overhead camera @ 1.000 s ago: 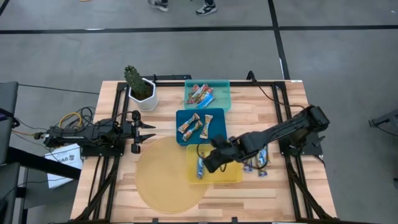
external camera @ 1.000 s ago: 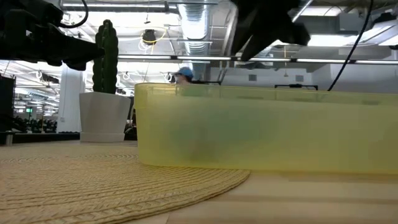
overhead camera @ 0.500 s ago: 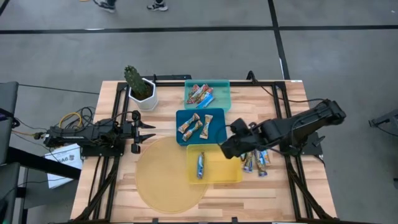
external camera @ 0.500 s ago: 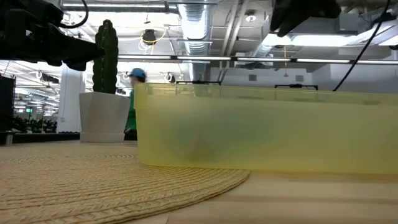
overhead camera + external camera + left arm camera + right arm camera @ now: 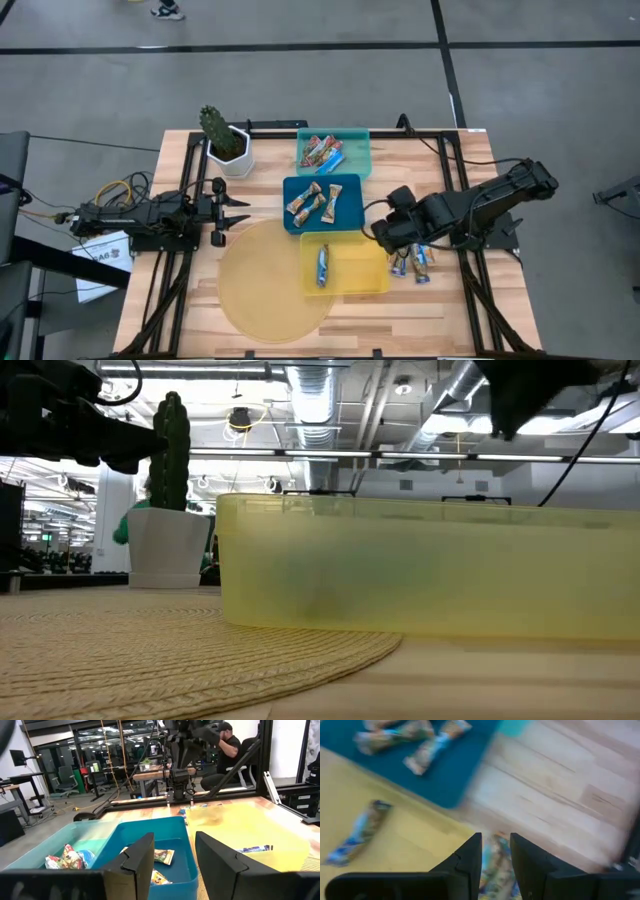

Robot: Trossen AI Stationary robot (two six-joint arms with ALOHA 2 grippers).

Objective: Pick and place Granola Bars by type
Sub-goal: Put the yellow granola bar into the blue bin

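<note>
No text can be read for certain: the white paper sheet (image 5: 100,255) at the table's (image 5: 440,305) left edge carries dark print, too small to make out.

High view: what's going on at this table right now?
Granola bars are being sorted into trays. The right hand, open and empty, hovers between the yellow tray and the loose bars on the wood. One blue-white bar lies in the yellow tray; the blue tray and teal tray hold others. The left hand waits open at the table's left.
</note>
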